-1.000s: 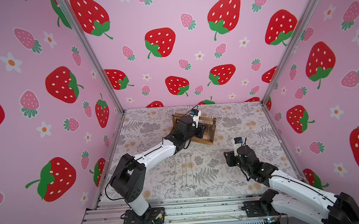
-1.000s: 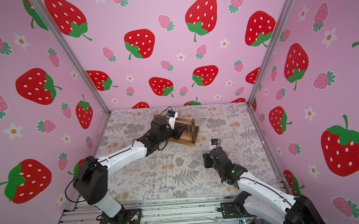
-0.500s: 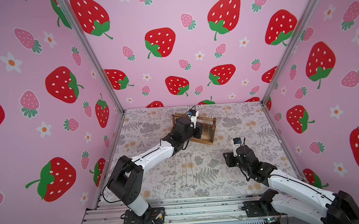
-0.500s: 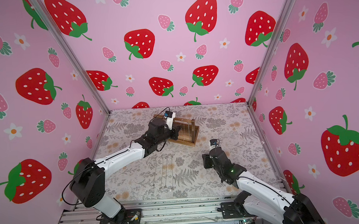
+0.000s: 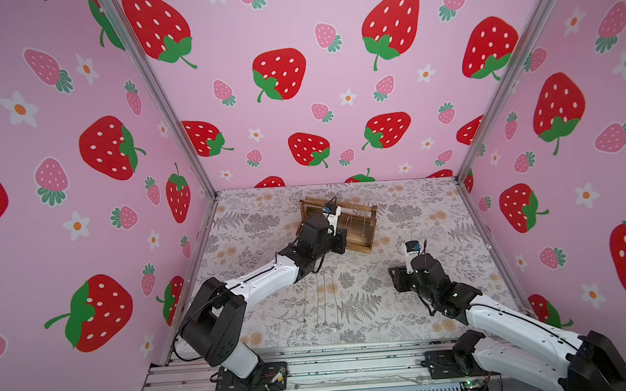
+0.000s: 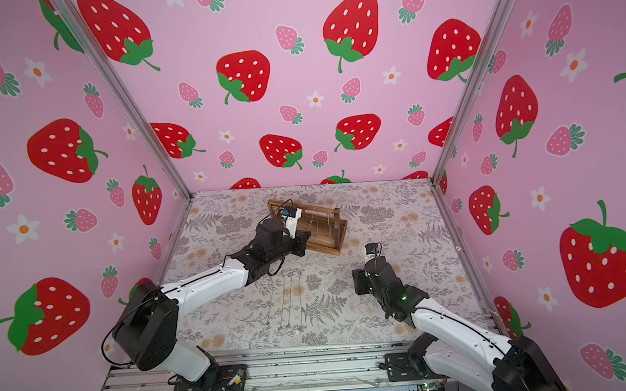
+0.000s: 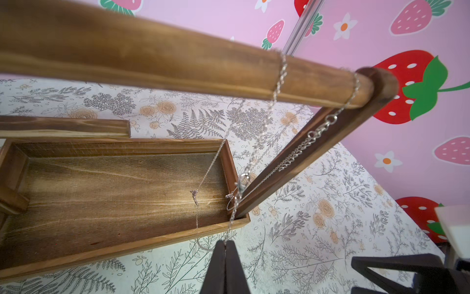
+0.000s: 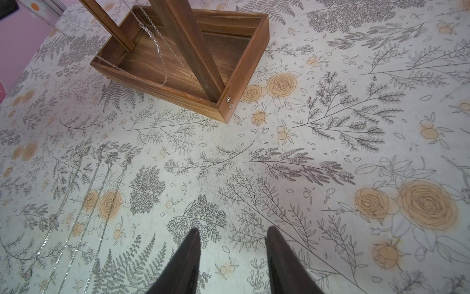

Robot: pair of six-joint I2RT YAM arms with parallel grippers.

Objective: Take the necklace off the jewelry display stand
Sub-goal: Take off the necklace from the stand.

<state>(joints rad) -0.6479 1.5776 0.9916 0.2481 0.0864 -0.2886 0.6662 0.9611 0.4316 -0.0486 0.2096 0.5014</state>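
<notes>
Enclosure walls [image 5: 294,37]: pink, printed with strawberries, closing in three sides of the workspace.

Table [image 5: 419,315]: pale floral cover with fern and rose print.

Left arm [image 5: 264,277]: reaches from the near rail diagonally to the stand, with its wrist over the stand's near side. Right arm [image 5: 505,315]: bent low over the table, well apart from the stand.

Jewelry display stand [image 5: 362,238]: brown wood, toward the back of the table and angled to the back wall in both top views. The left wrist view shows its tray base [image 7: 101,193], a round top bar [image 7: 152,58] and one side upright [image 7: 305,155].

Loose chains [image 5: 323,300]: several lie in straight, parallel lines on the table between the two arms.

Necklace [image 7: 281,73]: a silver chain draped over the top bar near the upright, running down slack to the left gripper. A second chain [image 7: 309,137] hangs beside it, closer to the upright. A finer strand with a small pendant [image 7: 194,197] hangs over the tray.

Left gripper [image 7: 225,244]: fingertips pressed together just outside the tray's rim, pinching the necklace's lower end.

Right gripper [image 8: 232,244]: fingers partly spread over bare table, nothing between them.
</notes>
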